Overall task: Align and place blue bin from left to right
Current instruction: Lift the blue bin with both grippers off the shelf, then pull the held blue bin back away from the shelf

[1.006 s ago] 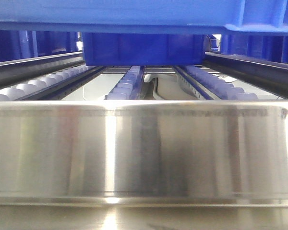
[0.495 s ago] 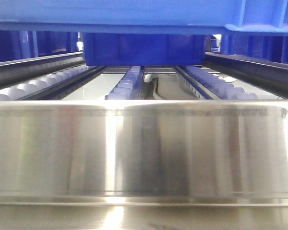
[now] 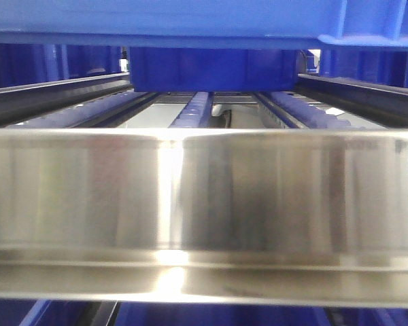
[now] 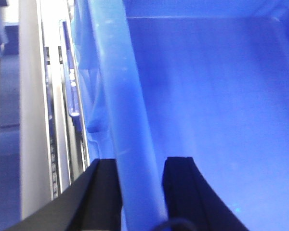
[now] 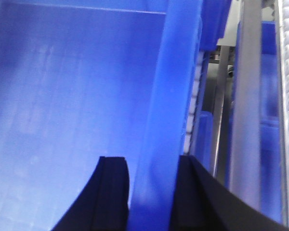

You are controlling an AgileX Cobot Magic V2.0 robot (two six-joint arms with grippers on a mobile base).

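Though glimpsed only from beneath in the front view, spans the 12 o'clock edge there: the blue bin [image 3: 190,17], hanging above a steel rail [image 3: 204,197] and roller lanes [image 3: 190,114]. Pinched along its thick rim by the left tool [image 4: 138,192], black fingers [image 4: 103,197] pressed on either side of the wall at 6 o'clock in the left wrist view. Gripped the same way on the opposite rim by the right tool [image 5: 151,192], at 6 o'clock in the right wrist view. Farther back on the lanes, just below 12 o'clock: a second blue crate [image 3: 214,68].
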